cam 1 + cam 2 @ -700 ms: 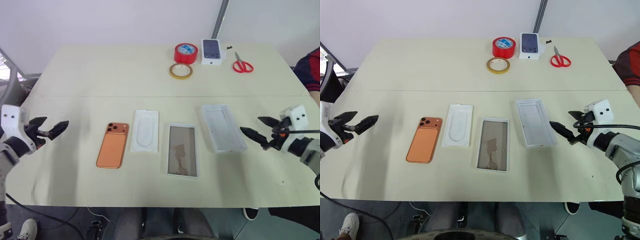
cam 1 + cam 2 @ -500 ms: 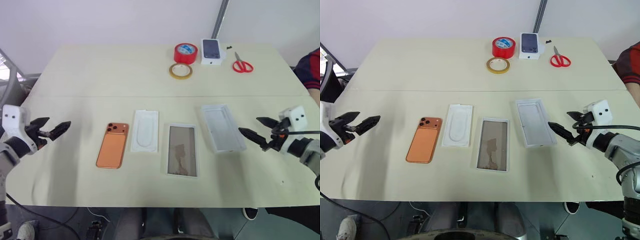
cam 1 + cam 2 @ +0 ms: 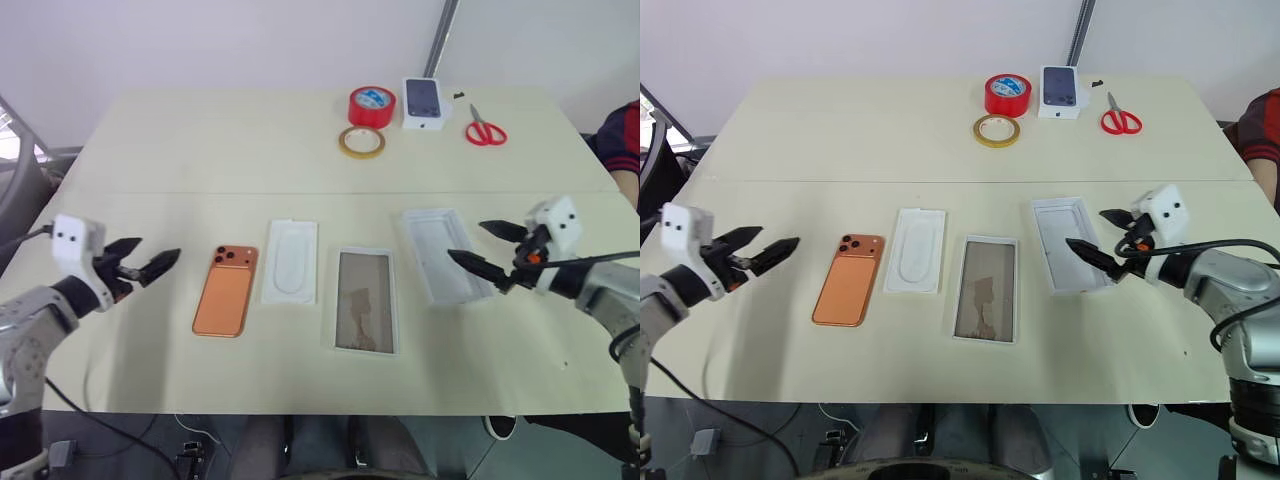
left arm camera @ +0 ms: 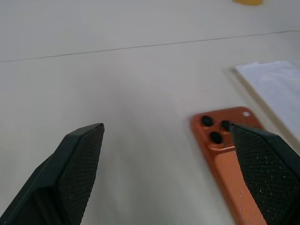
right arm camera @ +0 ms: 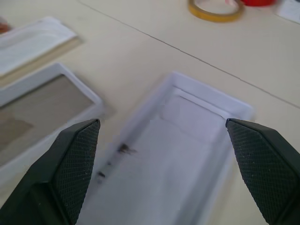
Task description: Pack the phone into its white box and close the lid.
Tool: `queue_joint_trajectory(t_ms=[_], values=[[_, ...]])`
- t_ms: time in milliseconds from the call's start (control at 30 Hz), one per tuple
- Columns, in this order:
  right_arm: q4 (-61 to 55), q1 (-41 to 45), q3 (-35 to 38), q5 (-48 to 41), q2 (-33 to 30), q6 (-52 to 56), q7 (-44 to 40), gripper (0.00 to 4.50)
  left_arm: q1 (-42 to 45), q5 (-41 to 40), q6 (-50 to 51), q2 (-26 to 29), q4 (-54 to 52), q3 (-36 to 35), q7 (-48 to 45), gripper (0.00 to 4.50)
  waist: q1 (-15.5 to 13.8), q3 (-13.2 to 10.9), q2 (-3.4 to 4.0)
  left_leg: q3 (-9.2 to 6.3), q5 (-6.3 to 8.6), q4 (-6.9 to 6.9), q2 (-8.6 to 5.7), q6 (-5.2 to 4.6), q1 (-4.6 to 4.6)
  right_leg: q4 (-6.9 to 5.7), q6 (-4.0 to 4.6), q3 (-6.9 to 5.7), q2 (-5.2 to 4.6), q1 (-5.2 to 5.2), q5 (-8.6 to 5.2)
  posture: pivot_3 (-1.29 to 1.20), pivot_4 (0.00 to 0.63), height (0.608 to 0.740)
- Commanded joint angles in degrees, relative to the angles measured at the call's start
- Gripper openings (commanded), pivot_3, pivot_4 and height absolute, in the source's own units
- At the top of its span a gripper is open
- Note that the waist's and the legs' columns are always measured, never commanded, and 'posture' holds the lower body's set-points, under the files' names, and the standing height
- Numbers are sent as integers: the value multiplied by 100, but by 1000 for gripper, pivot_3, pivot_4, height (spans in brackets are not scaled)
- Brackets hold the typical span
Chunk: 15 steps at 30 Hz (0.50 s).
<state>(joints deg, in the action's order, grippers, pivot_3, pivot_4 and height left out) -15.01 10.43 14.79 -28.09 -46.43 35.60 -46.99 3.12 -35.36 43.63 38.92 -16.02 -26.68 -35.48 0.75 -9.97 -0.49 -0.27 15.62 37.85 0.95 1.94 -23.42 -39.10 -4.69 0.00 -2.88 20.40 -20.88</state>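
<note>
Table (image 3: 150, 140) holds the whole row. Left gripper (image 3: 140, 266) hovers just left of the phone (image 3: 226, 291), fingers spread, holding nothing. The orange phone lies face down, camera cluster at its far end. Beside it sits a white insert (image 3: 290, 261) with an oval recess, then the white box (image 3: 364, 300) with its grey-brown floor, then a deeper white tray (image 3: 443, 254). Right gripper (image 3: 485, 247) hangs over that tray's right edge, fingers wide apart and empty
</note>
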Motion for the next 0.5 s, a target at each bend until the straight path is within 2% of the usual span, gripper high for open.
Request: queue_joint_trajectory(t_ms=[33,133,267,500], values=[[-434,287,-457,5,35,-54,-104,4493,-19,-419,434,-175,-858,241,284,4472,1,0,0,0,0,0,0,0,0,0,0,0,0,0,0,0,150,740],[-528,430,-816,52,67,-134,-218,4493,-131,-662,883,-388,-1412,541,611,4472,-8,0,0,0,0,1,0,0,-2,0,0,0,0,0,0,0,150,740],[-796,583,-1344,202,181,-168,-173,4493,15,-952,1530,-736,-1654,817,1228,4472,-6,0,0,-2,0,3,0,0,0,-1,0,0,3,-1,0,0,150,740],[-996,504,-1520,219,270,-135,-153,4493,693,-1193,2400,-1565,-1525,1045,2376,4472,-23,1,-5,-5,0,14,-2,0,-3,-2,-1,-1,5,-5,0,0,150,740]])
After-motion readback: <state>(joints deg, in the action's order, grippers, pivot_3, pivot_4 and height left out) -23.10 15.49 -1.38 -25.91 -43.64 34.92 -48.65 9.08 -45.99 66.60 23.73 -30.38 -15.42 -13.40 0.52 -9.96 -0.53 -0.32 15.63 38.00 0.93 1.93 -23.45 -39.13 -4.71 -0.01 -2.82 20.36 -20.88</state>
